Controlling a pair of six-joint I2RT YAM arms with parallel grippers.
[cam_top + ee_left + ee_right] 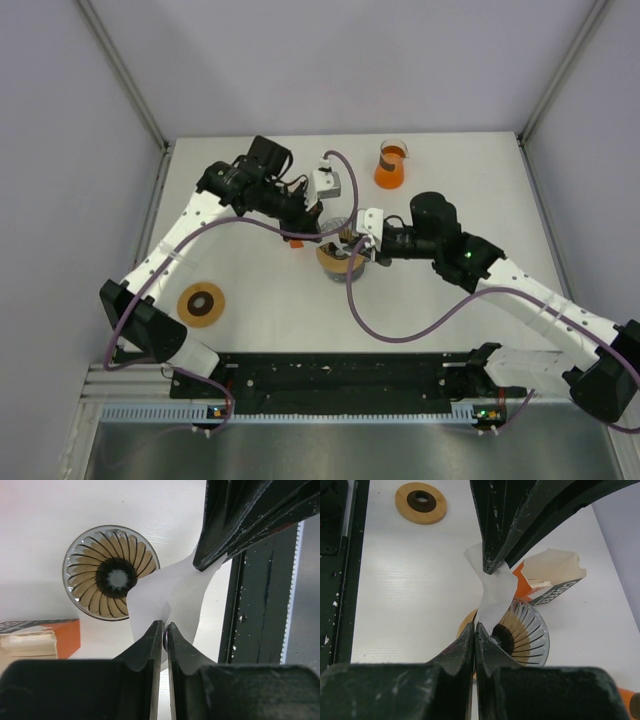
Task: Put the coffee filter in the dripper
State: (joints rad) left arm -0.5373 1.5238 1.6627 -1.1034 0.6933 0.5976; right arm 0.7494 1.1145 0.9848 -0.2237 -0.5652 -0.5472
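The left gripper point(164, 627) and right gripper point(474, 628) both pinch the coffee filter point(170, 592), which hides part of the dripper point(86, 582).

We see a white table point(262, 322) boxed in by pale lavender-grey walls point(350, 60), grey metal corner posts point(122, 70), and soft, even light.

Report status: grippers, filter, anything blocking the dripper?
Both shut on the coffee filter: left gripper, right gripper. Filter stretched between them over the dripper, not seated. Orange carton beside it, not blocking.
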